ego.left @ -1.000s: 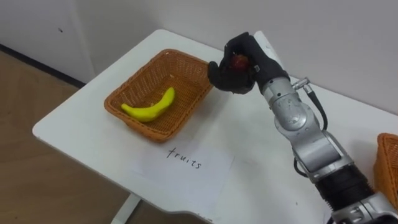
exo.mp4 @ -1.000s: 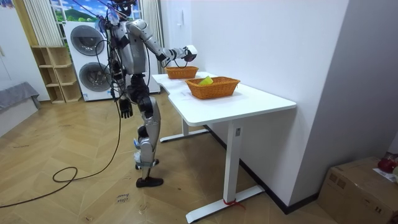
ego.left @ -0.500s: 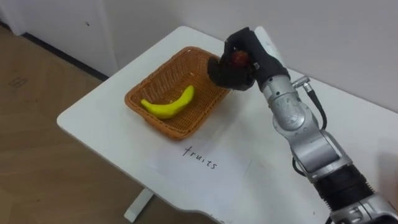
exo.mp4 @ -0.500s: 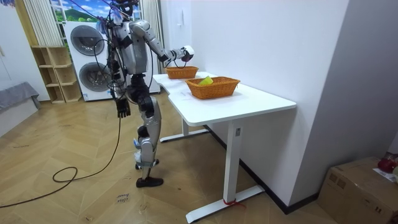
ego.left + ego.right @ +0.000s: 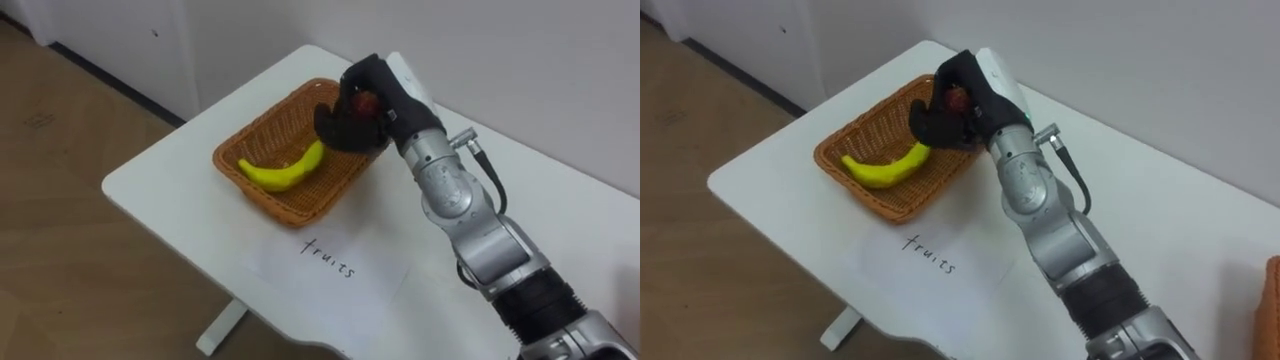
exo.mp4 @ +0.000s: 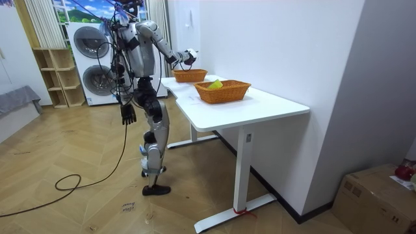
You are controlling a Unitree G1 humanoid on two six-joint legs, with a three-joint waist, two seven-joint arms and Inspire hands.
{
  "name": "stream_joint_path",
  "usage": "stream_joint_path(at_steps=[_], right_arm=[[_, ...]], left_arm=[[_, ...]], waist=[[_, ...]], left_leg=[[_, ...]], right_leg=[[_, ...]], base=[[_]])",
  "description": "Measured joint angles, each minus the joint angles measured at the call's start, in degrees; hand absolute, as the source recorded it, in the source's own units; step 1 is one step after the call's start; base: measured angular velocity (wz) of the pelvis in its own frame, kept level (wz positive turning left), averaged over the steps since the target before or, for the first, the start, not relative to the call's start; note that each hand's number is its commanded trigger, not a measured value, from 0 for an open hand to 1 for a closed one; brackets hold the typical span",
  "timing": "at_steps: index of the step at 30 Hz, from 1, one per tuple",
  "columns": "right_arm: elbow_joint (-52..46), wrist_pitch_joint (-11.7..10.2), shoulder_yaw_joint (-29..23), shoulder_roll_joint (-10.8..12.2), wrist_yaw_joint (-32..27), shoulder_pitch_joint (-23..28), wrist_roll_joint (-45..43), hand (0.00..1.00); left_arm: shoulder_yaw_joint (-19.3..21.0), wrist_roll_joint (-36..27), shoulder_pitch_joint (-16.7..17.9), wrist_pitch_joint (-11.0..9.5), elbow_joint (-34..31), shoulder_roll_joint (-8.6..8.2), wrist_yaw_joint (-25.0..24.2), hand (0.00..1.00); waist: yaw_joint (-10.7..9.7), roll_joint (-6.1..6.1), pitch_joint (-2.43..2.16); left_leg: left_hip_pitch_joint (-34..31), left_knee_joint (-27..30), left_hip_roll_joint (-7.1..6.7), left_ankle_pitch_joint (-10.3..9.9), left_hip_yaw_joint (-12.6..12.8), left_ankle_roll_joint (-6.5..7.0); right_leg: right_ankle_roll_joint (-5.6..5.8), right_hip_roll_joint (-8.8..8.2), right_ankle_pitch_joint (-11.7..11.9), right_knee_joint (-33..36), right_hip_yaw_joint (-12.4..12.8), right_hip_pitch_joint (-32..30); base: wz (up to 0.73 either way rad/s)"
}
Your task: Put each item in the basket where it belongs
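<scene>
Right robot hand (image 5: 345, 125) has moved in since a second ago. It was off the basket's far corner then; now it's above the basket interior. The whole view has shifted too, which is my head camera moving.

Red fruit (image 5: 364, 101) is in that robot hand, which is curled tight round it. Only a small patch of red shows between thumb and fingers. It's held in the air, clear of the wicker, over the 1 o'clock part of the basket (image 5: 258, 196).

Banana (image 5: 280, 172) lies on the basket floor, running from 8 o'clock to 2 o'clock. Its far tip is under the robot hand; can't tell if they touch.

The basket sits near a corner of the desk (image 5: 170, 190). A sheet of paper (image 5: 330, 265) with handwriting lies flat on the desk at 5 o'clock from the basket, just beside its near rim.

Room view: I stand on the wood floor at the desk's end on the room view's left, right arm stretched over the farther basket. A second basket (image 6: 223, 91) sits nearer that camera on the same desk, with something yellow in it. Left robot hand (image 6: 128, 114) hangs by my hip, well apart from the desk; too small there, can't tell its state. Washing machines (image 6: 91, 58) are behind me.
</scene>
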Motion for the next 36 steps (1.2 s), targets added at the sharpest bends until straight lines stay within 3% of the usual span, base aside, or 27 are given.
stream_joint_path(at_steps=[4,7,16,23,24,25,26,27,28,36], right_arm=[[0.1,0.0,0.0,0.0,0.4,0.0,-1.3,1.00],[0.2,0.1,0.1,0.0,0.4,0.0,-1.3,1.00],[0.2,0.2,0.1,0.0,0.8,0.0,-1.7,1.00],[0.2,0.2,0.1,0.4,0.8,0.0,-3.7,1.00],[0.2,0.2,0.1,0.5,0.8,0.0,-3.7,0.90],[0.2,0.3,0.1,0.7,0.8,0.0,-3.7,0.70],[0.3,0.3,0.1,0.8,0.8,0.0,-3.7,0.34],[0.5,0.3,0.1,0.8,0.8,0.0,-3.7,0.08],[0.9,0.4,0.1,0.8,0.8,0.0,-3.7,0.00],[1.9,1.4,0.1,0.8,0.8,0.0,-3.2,0.00]], left_arm=[[1.2,2.2,0.2,0.1,0.0,0.15,0.0,0.00],[1.2,2.2,0.4,0.3,-0.1,-0.08,-0.2,0.00],[2.2,2.4,-0.2,0.4,-0.3,-0.12,0.0,0.00],[2.2,2.4,-0.2,0.9,-0.5,-0.17,0.7,0.00],[2.2,2.4,-0.2,1.0,-0.7,-0.16,0.7,0.00],[2.2,2.5,-0.1,1.1,-1.1,-0.16,0.7,0.00],[2.2,2.6,-0.1,1.2,-1.4,-0.16,0.8,0.00],[2.2,2.9,-0.1,1.2,-1.5,-0.16,0.8,0.00],[2.2,3.4,-0.1,1.3,-1.7,-0.15,0.8,0.00],[2.2,3.4,0.4,2.1,-2.0,-0.16,0.8,0.00]], waist=[[1.7,-0.75,0.49],[2.6,-0.44,0.71],[2.8,-0.07,0.96],[2.9,0.14,0.89],[2.9,0.15,0.89],[2.9,0.15,0.89],[2.9,0.16,0.88],[2.9,0.16,0.87],[2.9,0.15,0.85],[2.8,0.30,0.81]], left_leg=[[-0.5,0.2,-0.40,0.2,-0.8,0.21],[-0.6,0.2,-0.63,0.2,-0.8,0.36],[-1.5,0.1,-0.89,0.3,-1.1,0.45],[-1.8,0.2,-0.97,0.3,-1.6,0.45],[-1.8,0.2,-0.97,0.3,-1.6,0.45],[-1.9,0.2,-0.98,0.3,-1.6,0.45],[-1.9,0.2,-1.00,0.3,-1.8,0.45],[-1.9,0.2,-1.02,0.3,-1.8,0.45],[-1.8,0.3,-1.07,0.3,-2.0,0.45],[-1.4,0.4,-1.23,0.3,-2.3,0.49]], right_leg=[[0.01,-0.23,0.0,0.0,-0.6,-0.3],[0.09,-0.44,0.0,0.0,-0.5,-0.5],[0.35,-0.56,0.0,-0.1,-0.6,-1.0],[0.54,-0.56,-0.2,-0.1,-0.6,-1.2],[0.55,-0.56,-0.2,-0.1,-0.6,-1.2],[0.56,-0.56,-0.2,-0.1,-0.6,-1.2],[0.57,-0.56,-0.2,-0.1,-0.8,-1.2],[0.57,-0.57,-0.2,-0.1,-1.1,-1.2],[0.57,-0.60,-0.2,0.0,-1.5,-1.1],[0.59,-0.79,-0.2,-0.1,-1.9,-0.6]], base=[[0.10],[0.04],[0.00],[0.04],[0.00],[0.00],[0.03],[0.07],[0.09],[0.03]])
